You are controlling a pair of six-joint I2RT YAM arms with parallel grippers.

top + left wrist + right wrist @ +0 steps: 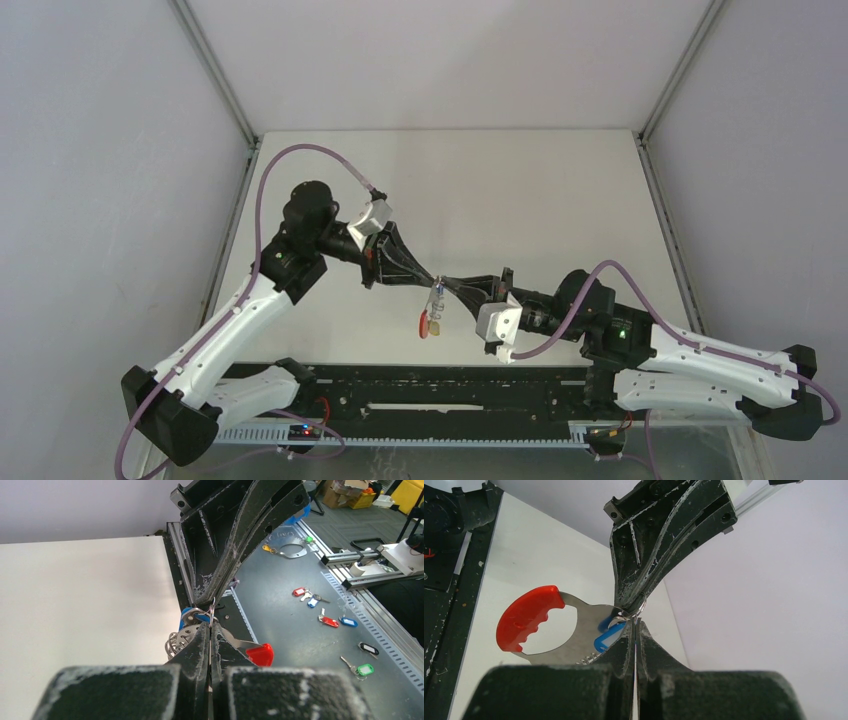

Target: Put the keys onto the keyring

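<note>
The left arm [235, 315] is extended forward and inward, its wrist angled toward the right. The right arm [700, 355] is held up and stretched toward the left. The left gripper [428, 281] and the right gripper [450, 284] are set tip to tip, each with its jaws pressed together. The fingertips seem to be touching, though this cannot be confirmed.
</note>
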